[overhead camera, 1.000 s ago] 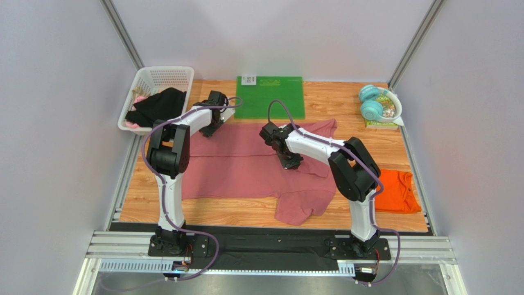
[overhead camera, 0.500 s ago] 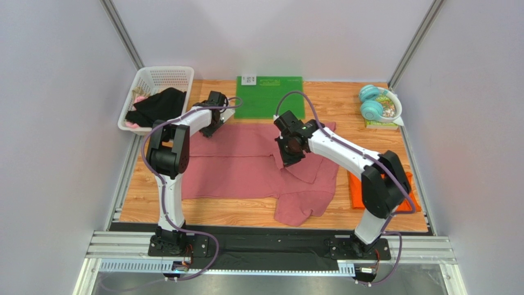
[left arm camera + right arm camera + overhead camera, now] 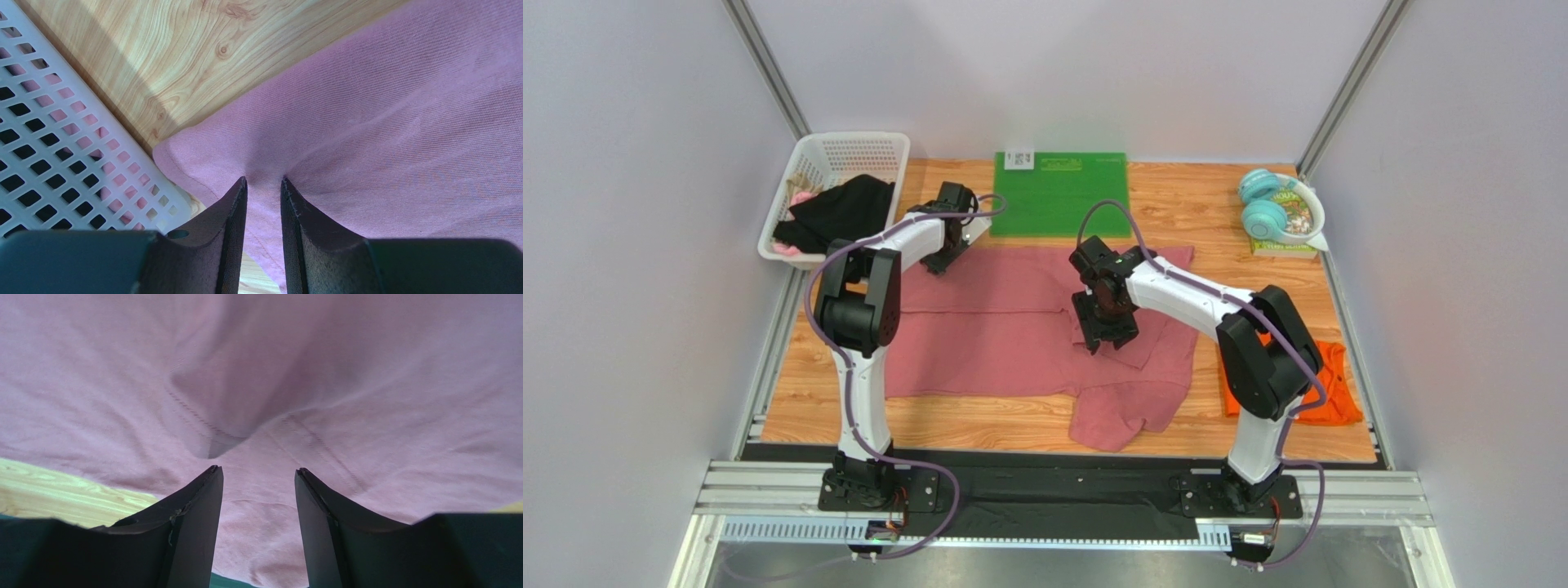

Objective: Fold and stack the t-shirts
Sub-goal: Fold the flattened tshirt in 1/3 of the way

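Lying spread across the wooden table (image 3: 1222, 208), the rose-pink t-shirt (image 3: 1001, 337) has its far left corner under the slightly open left gripper (image 3: 264, 182), beside the white basket (image 3: 55, 153). The right gripper (image 3: 258, 471) hangs over the shirt's right half, jaws apart, holding nothing. The orange t-shirt (image 3: 1339, 386) lies near the table's right edge.

rose-pink shirt (image 3: 989, 337) — orange shirt (image 3: 1339, 392) — green mat (image 3: 1063, 196)

Lab test cell: grey panel walls (image 3: 1075, 74), aluminium rails (image 3: 756, 490)
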`<state>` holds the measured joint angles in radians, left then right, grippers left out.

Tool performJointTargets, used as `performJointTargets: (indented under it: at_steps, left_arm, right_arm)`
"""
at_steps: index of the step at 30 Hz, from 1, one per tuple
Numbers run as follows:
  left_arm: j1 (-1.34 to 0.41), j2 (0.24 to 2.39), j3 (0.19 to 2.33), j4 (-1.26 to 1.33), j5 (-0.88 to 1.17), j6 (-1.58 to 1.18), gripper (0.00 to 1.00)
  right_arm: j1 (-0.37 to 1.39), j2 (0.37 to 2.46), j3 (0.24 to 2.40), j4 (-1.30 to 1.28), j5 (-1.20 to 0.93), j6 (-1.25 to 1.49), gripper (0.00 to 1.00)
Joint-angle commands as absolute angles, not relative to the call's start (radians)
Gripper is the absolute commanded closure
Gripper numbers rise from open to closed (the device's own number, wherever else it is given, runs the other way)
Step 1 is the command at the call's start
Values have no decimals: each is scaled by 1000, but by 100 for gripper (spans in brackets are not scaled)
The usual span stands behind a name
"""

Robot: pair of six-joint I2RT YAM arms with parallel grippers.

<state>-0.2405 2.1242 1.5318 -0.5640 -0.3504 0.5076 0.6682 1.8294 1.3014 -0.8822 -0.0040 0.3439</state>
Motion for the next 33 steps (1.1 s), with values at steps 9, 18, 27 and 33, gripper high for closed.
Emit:
performJointTargets:
  at_steps: [9, 18, 27, 33]
  left_arm:
    - [-230, 2102, 1506, -591, -344, 526, 66]
    - [-230, 2106, 1520, -600, -339, 523, 66]
    - [-230, 2106, 1528, -606, -336, 518, 66]
    - [-230, 2109, 1528, -607, -334, 511, 66]
  right_arm:
    - [318, 1589, 1303, -877, 92, 491, 49]
    - [299, 1589, 1043, -724, -185, 612, 53]
    - [319, 1543, 924, -663, -298, 653, 55]
    - [325, 1558, 888, -637, -302, 666, 56]
